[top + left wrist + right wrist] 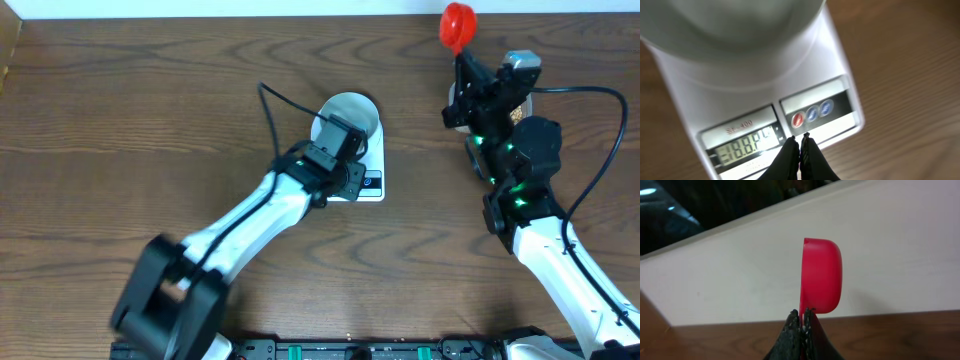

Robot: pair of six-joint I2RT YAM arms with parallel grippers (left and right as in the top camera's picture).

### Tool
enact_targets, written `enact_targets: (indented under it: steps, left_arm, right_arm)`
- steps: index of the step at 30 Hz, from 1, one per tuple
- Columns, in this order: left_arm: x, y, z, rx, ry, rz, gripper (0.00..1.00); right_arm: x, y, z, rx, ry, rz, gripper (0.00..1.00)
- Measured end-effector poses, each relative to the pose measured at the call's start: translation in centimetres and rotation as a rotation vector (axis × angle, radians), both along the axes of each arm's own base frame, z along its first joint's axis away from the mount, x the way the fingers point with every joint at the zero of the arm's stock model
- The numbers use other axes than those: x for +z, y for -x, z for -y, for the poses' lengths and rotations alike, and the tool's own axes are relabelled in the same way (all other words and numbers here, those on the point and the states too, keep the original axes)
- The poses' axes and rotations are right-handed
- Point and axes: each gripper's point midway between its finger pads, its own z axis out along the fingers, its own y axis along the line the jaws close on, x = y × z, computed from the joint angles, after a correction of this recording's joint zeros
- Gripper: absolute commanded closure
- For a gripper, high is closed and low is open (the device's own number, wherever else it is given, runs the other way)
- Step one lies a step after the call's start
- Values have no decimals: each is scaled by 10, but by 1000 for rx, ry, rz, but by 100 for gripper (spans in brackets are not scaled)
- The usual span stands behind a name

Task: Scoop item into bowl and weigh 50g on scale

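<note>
The bowl [730, 25] stands on the scale [740, 95] at 12 o'clock from the display [742, 147], so the left gripper [800, 145], jaws pressed together, should draw back from the scale, which is already switched on, while the right gripper [801, 322] clamps the red scoop [822, 275]

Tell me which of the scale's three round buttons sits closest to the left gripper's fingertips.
The red button, leftmost of the row; both blue buttons lie farther from the left gripper.
</note>
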Motion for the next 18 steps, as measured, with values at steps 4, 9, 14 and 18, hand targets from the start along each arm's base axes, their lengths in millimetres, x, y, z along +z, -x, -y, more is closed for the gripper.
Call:
enact_targets:
  steps: [4, 9, 14, 18]
  left_arm:
    - [39, -6, -12, 40, 14, 100, 92]
    - [43, -13, -41, 118, -49, 117, 92]
    - [34, -14, -67, 175, -104, 75, 92]
    - [32, -13, -90, 226, -133, 42, 59]
  right_arm:
    - [24, -6, 7, -35, -13, 48, 99]
    - [49, -22, 11, -61, -24, 91, 99]
    - [44, -44, 8, -65, -20, 73, 99]
    - [35, -62, 2, -54, -14, 49, 99]
